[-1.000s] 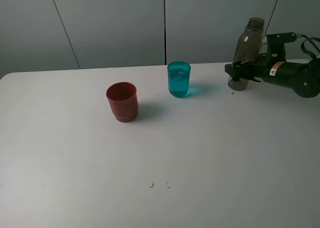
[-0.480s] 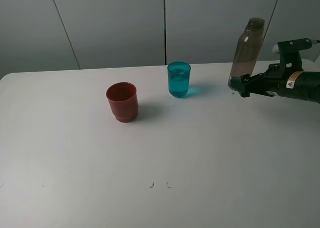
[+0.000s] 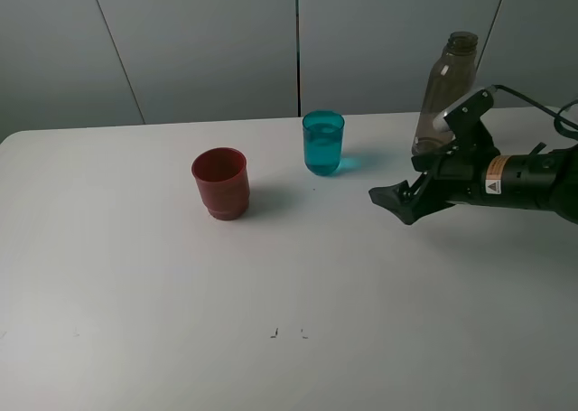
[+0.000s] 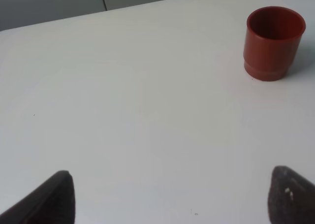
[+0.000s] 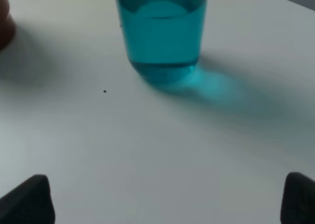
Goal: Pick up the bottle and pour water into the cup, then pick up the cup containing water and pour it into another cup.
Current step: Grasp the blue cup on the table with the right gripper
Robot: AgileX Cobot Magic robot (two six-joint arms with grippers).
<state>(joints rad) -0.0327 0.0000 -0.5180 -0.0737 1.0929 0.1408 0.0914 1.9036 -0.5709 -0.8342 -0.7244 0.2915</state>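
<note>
The smoky grey-brown bottle (image 3: 443,90) stands upright at the table's far right, free of any grip. The teal-blue cup (image 3: 323,143) holding water stands at the back middle; the right wrist view shows its lower part (image 5: 161,33) with the water line. The dark red cup (image 3: 220,182) sits left of it and also shows in the left wrist view (image 4: 273,42). My right gripper (image 3: 395,201) is open and empty, low over the table, to the right of and nearer than the teal cup, in front of the bottle. My left gripper (image 4: 170,197) is open and empty, some way from the red cup.
The white table (image 3: 271,284) runs to a grey panelled wall behind. Small dark marks (image 3: 287,333) lie near the front middle. A rounded table corner shows at the far left (image 3: 11,138).
My right gripper has let go of the bottle, drawn away from it, then swung left and toward the near side, closer to the teal cup. The bottle stays standing where it was set.
</note>
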